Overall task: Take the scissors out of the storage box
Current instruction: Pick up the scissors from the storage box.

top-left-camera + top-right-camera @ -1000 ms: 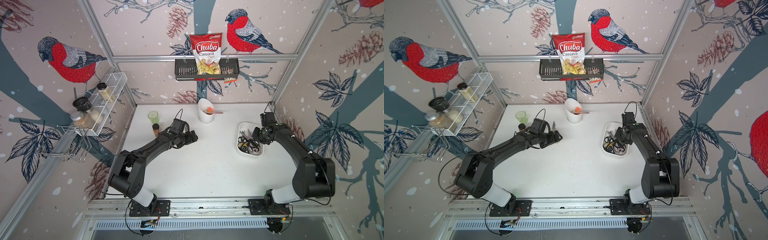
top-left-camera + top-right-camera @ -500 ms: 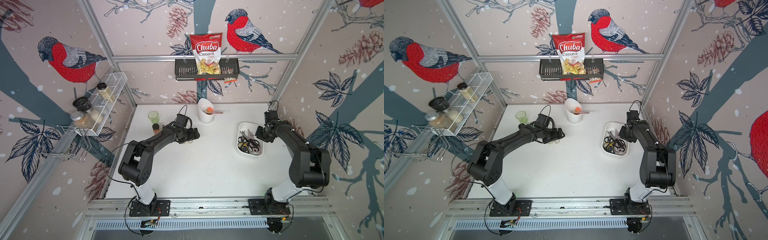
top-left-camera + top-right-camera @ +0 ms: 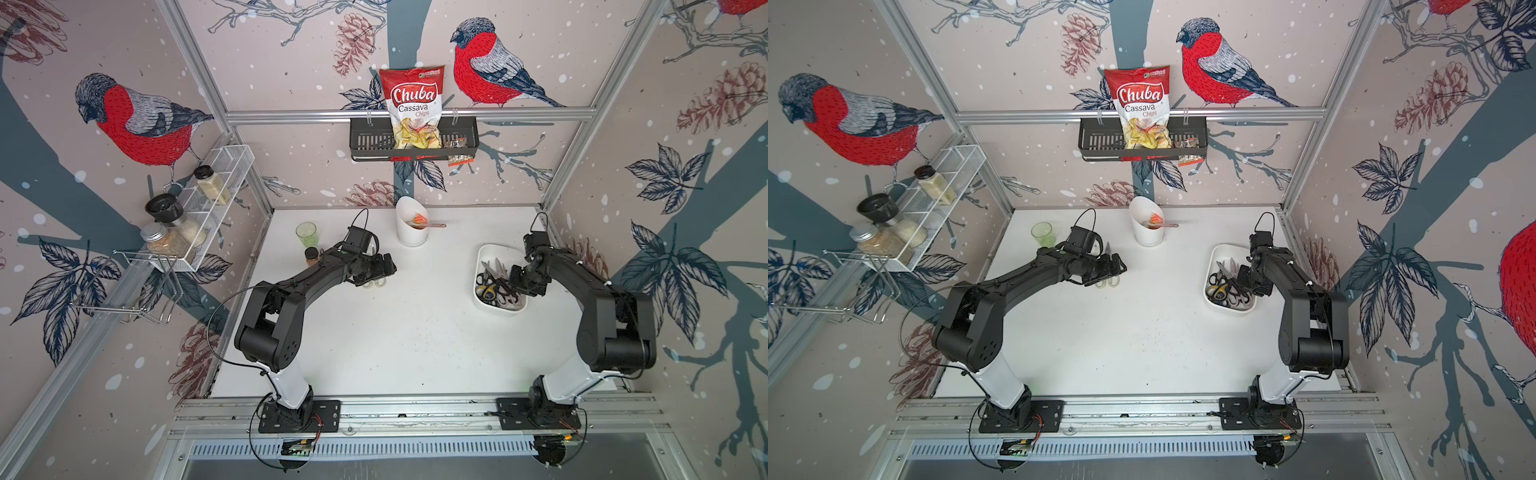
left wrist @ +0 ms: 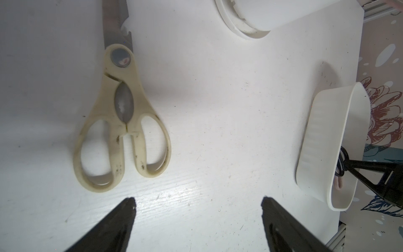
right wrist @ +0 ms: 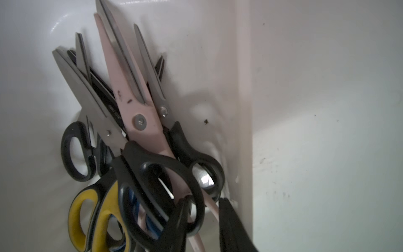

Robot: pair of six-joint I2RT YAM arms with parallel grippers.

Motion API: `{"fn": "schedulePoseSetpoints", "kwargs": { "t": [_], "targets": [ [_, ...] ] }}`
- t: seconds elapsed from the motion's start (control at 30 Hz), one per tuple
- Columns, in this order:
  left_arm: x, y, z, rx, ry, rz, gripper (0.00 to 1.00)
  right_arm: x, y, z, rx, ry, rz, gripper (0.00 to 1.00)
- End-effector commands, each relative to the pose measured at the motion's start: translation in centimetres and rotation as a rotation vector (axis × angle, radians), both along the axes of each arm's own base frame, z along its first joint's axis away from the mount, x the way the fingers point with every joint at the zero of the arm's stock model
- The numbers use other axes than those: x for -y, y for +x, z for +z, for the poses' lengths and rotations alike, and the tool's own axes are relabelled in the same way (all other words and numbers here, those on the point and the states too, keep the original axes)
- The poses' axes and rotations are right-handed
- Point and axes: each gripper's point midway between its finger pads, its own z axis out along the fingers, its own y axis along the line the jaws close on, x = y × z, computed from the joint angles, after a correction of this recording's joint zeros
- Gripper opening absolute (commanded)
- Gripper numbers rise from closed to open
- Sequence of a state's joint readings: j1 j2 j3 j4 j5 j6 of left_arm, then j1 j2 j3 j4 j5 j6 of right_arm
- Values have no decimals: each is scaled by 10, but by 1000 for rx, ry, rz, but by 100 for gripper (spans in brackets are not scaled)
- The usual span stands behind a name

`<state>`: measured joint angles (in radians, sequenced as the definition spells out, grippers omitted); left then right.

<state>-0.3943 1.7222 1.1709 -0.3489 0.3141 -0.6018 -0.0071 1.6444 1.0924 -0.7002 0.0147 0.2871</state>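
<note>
Your R tool [image 5: 205, 205] straddles pink scissors' [image 5: 128, 96] handle in storage box [image 3: 477, 291]; can't tell if clamped. Blades point ~12 o'clock. L tool [image 4: 198, 200] apart, farther.

Chips bag [image 3: 411, 104] in black basket [image 3: 365, 141]; white holder [image 3: 409, 232], green cup [image 3: 306, 233] on table [image 3: 395, 332].

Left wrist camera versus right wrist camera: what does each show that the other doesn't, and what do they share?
Left wrist only: the cream scissors lying flat on the table, outside the storage box, with the left hand open and empty near their handles.
Right wrist only: the scissors pile inside the box, with pink, black and yellow handles, and the right hand straddling a pink handle; whether it grips is unclear.
Both: the storage box, outer wall in one view, inner wall in the other.
</note>
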Motion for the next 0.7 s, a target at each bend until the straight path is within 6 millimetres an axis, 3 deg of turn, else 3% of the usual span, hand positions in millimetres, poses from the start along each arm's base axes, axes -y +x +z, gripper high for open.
{"fn": "schedulePoseSetpoints", "kwargs": {
  "t": [0.0, 0.33, 0.67],
  "targets": [
    [-2, -1, 6, 9, -13, 2, 94, 7, 7, -1, 20, -31, -1, 31],
    [-23, -10, 11, 18, 20, 30, 94, -4, 20, -7, 48, 31, -17, 26],
    [-30, -15, 5, -8, 11, 55, 94, -12, 16, 7, 71, 43, -19, 5]
  ]
}}
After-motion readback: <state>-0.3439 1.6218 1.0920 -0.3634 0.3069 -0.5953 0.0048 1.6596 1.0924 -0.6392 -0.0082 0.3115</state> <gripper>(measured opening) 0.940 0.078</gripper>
